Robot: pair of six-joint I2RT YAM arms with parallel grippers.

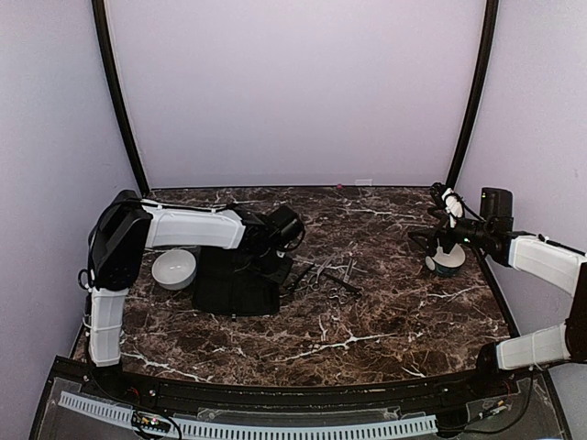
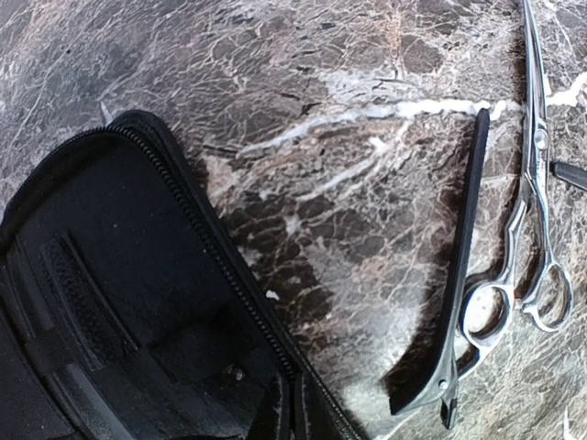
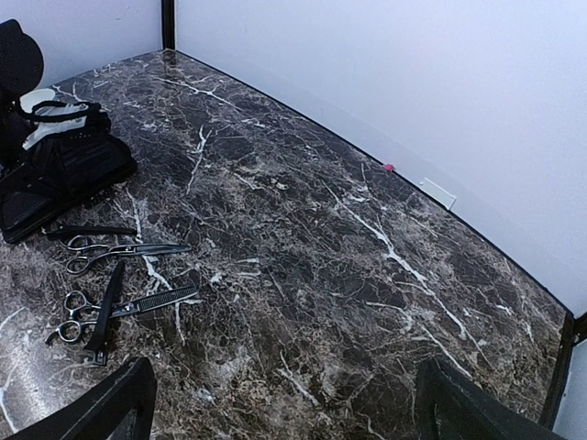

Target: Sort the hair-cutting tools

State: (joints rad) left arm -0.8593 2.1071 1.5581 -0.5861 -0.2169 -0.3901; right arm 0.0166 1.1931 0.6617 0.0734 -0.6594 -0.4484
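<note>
Left gripper (image 1: pixel 280 240) of mine is clenched tight above the open black zip case (image 2: pixel 110 302); I cannot tell whether it pinches anything. My right gripper (image 3: pixel 284 385) hangs released, jaws wide, well apart from the work. The silver scissors (image 2: pixel 537 229) and a slim dark comb-like piece (image 2: pixel 463 266) lie flat on the marble table (image 2: pixel 303 82), just beside the case. I judge them light, stiff and slick. I'd pinch the scissors across the pivot, not the thin blades.
</note>
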